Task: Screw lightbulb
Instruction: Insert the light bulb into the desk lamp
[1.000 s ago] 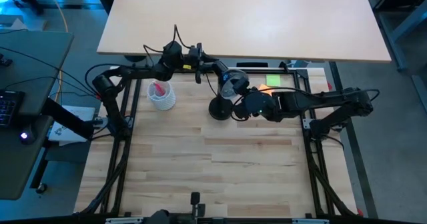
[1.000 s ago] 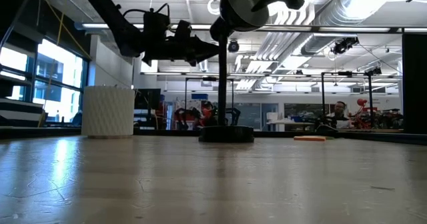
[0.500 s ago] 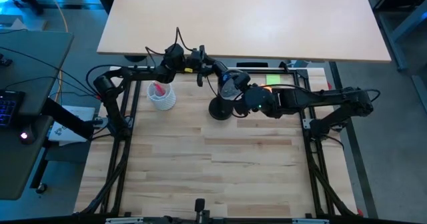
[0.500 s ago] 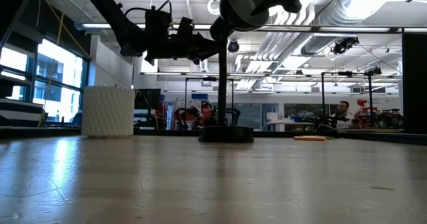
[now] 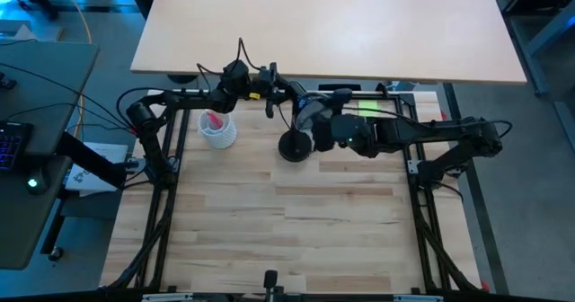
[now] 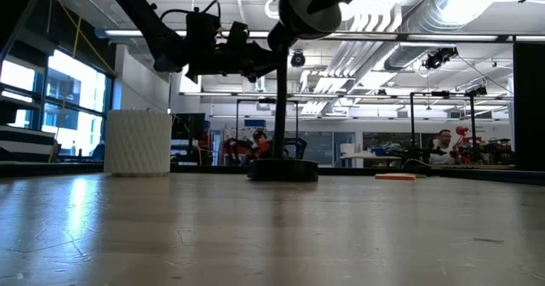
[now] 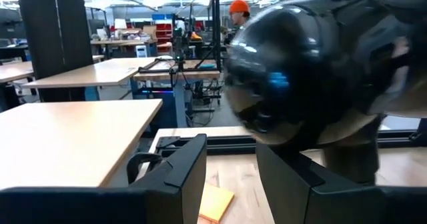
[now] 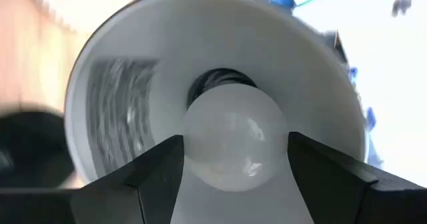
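A black desk lamp stands on its round base (image 5: 292,146) at the table's far middle, with its head (image 5: 308,113) raised. The right wrist view looks into the white shade (image 8: 120,84). There the frosted lightbulb (image 8: 233,127) sits at the socket, and my right gripper (image 8: 235,144) is shut on it. My left gripper (image 7: 230,177) stands open and level just left of the lamp head (image 7: 300,71), with nothing between its fingers. Whether one finger touches the lamp I cannot tell. My right gripper pinches the lightbulb's round glass between its two fingers, one on each side at the widest part (image 8: 190,147). The fingers reach into the shade's mouth from the table's right. The bulb's narrow end sits in the dark socket (image 8: 220,84), clear of the table.
A white ribbed cup (image 5: 217,129) with pink items stands left of the lamp. Green and orange notes (image 5: 367,109) lie at the far right behind my right arm. A large wooden desk (image 5: 323,23) stands beyond the table's far edge. People move in the room behind.
My right gripper has rolled about its own pointing line with the bulb between its fingers, staying shut on it. The lamp's base has slid a little toward the table's left edge. My left gripper has edged toward the lamp.
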